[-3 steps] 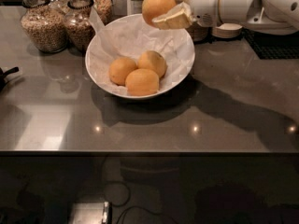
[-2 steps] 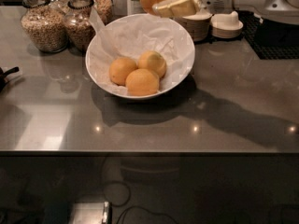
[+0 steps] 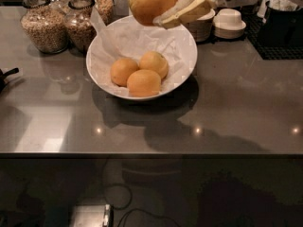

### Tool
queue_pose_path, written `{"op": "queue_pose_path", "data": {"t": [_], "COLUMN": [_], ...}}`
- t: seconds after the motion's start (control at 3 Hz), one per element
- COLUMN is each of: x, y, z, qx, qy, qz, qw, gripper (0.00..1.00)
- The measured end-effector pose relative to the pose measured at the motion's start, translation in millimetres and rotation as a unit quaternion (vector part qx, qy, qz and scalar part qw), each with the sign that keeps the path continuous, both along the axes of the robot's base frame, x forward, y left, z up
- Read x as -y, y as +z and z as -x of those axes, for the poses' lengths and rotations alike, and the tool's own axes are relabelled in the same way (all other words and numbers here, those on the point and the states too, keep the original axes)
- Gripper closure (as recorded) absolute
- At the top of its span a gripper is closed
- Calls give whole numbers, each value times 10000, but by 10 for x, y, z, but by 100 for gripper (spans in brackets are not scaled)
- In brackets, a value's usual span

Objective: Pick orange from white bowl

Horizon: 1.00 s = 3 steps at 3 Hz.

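Note:
The white bowl (image 3: 187, 56) stands on the grey counter, lined with crinkled white paper. Three oranges (image 3: 143, 83) lie together in its middle. My gripper (image 3: 163, 8) is at the top of the view, above the bowl's far rim, reaching in from the right. It is shut on a fourth orange (image 3: 152, 1) and holds it in the air, well above the bowl. Both cream-coloured fingers show at the orange's lower right side.
Four glass jars of grain (image 3: 45, 25) stand behind the bowl at the left. Small stacked white bowls (image 3: 229, 22) and a wicker basket (image 3: 199, 30) sit at the back right, beside a black rack (image 3: 279, 30). A black object (image 3: 5, 77) pokes in at the left edge.
My gripper has lifted the orange higher and drawn nearer the camera, so it appears larger at the top of the view. The three oranges in the bowl have not moved.

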<state>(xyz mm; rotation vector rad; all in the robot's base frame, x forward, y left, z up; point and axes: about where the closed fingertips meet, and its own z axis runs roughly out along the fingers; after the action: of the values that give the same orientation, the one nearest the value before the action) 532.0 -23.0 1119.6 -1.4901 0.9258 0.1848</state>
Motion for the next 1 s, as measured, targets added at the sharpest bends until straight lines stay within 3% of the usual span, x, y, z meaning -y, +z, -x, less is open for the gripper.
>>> {"op": "queue_pose_path", "data": {"t": [0.33, 0.67, 1.0], "x": [-29, -94, -268], "y": [-21, -40, -2], "z": [325, 404, 739], "qx": [530, 530, 721], "qy": [337, 393, 476], "qz": [430, 424, 370], "qw": [9971, 9969, 9956], "gripper": [100, 100, 100]}}
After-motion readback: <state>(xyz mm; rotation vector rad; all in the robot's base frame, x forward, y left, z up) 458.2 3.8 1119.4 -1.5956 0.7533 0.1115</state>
